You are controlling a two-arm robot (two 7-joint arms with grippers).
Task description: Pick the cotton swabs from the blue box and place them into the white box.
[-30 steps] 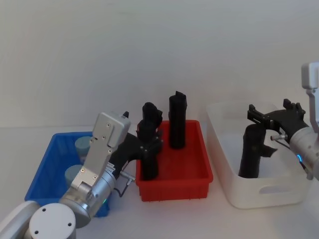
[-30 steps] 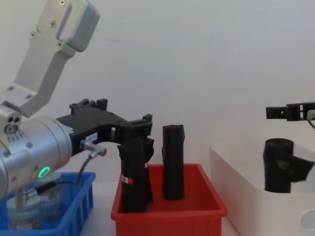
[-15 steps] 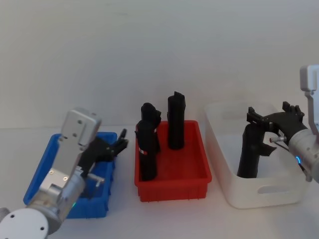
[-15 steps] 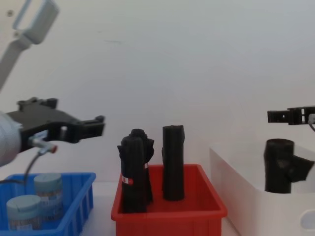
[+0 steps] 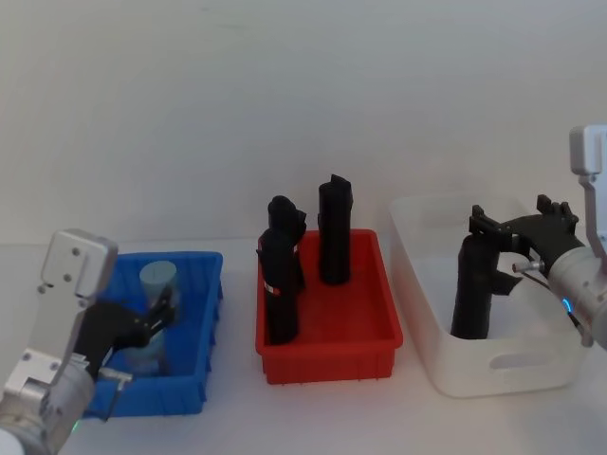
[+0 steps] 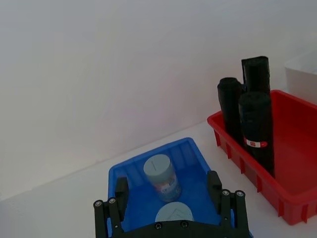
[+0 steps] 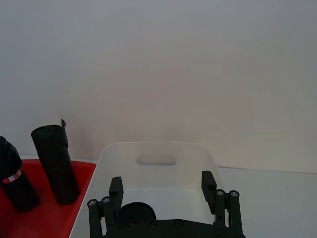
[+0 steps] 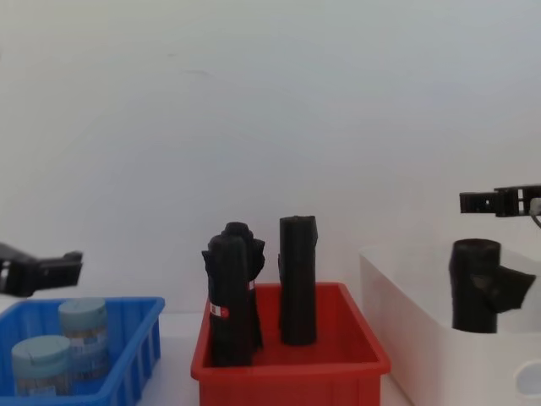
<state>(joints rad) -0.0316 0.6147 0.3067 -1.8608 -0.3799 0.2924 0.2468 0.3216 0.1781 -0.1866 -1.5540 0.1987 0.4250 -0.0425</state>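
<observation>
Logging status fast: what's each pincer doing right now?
Left pincer: open, empty, over the blue box.
Right pincer: open, empty, above the black roll in the white box.

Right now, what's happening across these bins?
The left gripper hangs open over the blue box, above the two jars of cotton swabs; neither is gripped. The right gripper hovers open above the white box, over a black roll standing inside. No cotton swabs are in the white box yet. Three more rolls stand in the red bin.
</observation>
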